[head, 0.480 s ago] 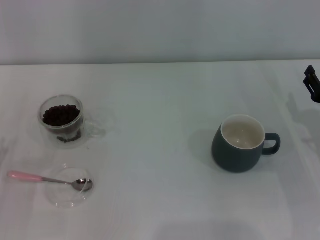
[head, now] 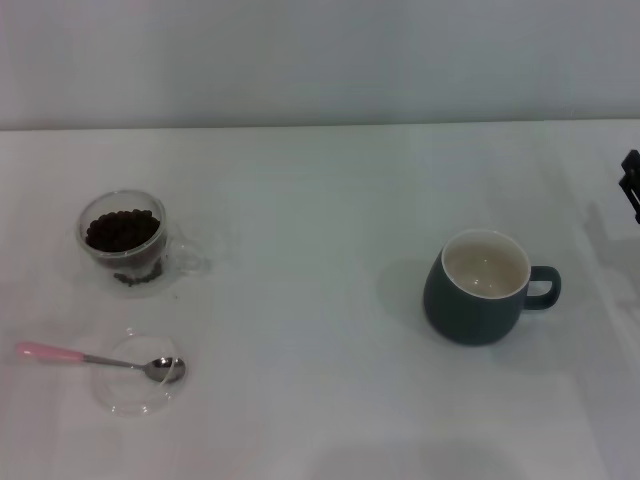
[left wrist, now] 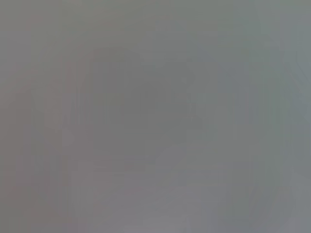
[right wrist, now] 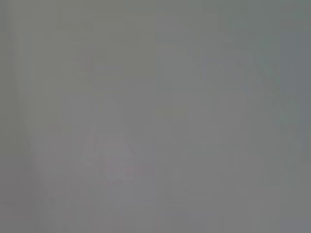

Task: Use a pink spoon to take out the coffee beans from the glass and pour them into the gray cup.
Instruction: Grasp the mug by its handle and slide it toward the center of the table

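Two utensils matter first: the spoon, light, thin and slippery, lies with its bowl on a saucer, best pinched at the pink handle. Beans fill the fragile glass; cup well apart. Right gripper barely shows, grip unreadable; left unseen.

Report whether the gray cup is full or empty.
Empty: the gray cup stands upright and the head view shows only its bare cream inside. The coffee beans are all in the glass.
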You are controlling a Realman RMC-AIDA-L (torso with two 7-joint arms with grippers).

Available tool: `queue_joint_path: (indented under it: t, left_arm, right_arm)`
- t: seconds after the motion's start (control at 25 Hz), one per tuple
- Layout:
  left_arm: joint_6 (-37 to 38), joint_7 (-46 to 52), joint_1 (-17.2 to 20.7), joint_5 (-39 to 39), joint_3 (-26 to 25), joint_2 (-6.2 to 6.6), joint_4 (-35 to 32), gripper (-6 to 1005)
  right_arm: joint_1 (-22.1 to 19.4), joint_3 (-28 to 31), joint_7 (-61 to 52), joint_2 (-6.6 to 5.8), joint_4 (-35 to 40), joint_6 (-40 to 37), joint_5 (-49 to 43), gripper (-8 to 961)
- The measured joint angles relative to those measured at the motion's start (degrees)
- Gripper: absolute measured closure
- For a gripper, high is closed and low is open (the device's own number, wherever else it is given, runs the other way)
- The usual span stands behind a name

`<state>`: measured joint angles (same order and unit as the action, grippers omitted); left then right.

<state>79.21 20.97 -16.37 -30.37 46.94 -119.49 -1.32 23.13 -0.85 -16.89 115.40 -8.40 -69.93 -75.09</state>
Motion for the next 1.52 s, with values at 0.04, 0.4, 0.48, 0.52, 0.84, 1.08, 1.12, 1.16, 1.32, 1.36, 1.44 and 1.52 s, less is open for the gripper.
queue_joint_path:
  t: [0.04, 0.4, 0.48, 0.52, 0.84, 1.08, 1.12, 1.16, 1.32, 1.36, 1.44, 1.52]
  left_arm:
    - [0.0, 0.0, 0.0, 0.0, 0.0, 0.0, 0.0, 123]
    - [-0.1, 0.3, -0.1, 0.0, -0.1, 0.04, 0.1, 123]
    - [-0.2, 0.3, -0.1, 0.1, -0.1, 0.04, 0.1, 123]
    - [-0.2, 0.3, -0.1, 0.1, -0.1, 0.04, 0.1, 123]
    - [-0.8, 0.3, -1.2, 0.1, -0.1, 0.04, 0.8, 123]
    - [-1.3, 0.4, -2.4, 0.0, -0.1, 0.04, 2.0, 123]
    - [-1.5, 0.4, -2.7, 0.0, -0.1, 0.04, 2.4, 123]
    - [-1.5, 0.4, -2.9, 0.0, -0.1, 0.04, 2.6, 123]
    - [-1.6, 0.4, -3.5, 0.0, -0.1, 0.04, 3.0, 123]
    - [-1.6, 0.4, -3.5, 0.0, -0.1, 0.04, 3.1, 123]
    - [-1.6, 0.5, -3.6, 0.0, -0.1, 0.0, 3.1, 123]
    - [-1.6, 0.5, -3.6, 0.0, -0.1, -0.05, 3.1, 123]
  right_arm:
    - [-0.6, -0.5, 0.0, -0.02, -0.1, -1.1, -0.1, 233]
    - [-6.1, -7.8, 0.0, -0.19, -2.0, -8.3, -0.3, 238]
    - [-7.6, -9.7, 0.0, -0.2, -2.4, -10.1, -0.3, 239]
    - [-8.4, -11.0, 0.0, -0.22, -2.5, -10.9, -0.3, 239]
    - [-13.4, -16.6, 0.0, -0.27, -5.0, -13.4, -0.3, 243]
    - [-13.5, -18.1, 4.7, -0.11, -9.5, -12.6, -0.3, 246]
    - [-13.2, -17.9, 6.2, -0.06, -10.1, -12.1, -0.2, 247]
    - [-12.7, -17.7, 7.7, 0.0, -10.6, -11.6, -0.1, 247]
    - [-12.1, -17.4, 9.2, 0.09, -10.9, -10.0, 0.1, 249]
    - [-12.1, -17.1, 9.2, 0.09, -10.9, -9.6, 0.0, 250]
    - [-11.9, -16.5, 9.3, 0.09, -10.9, -9.1, -0.2, 251]
    - [-11.6, -16.3, 9.3, 0.09, -10.9, -8.7, -0.3, 252]
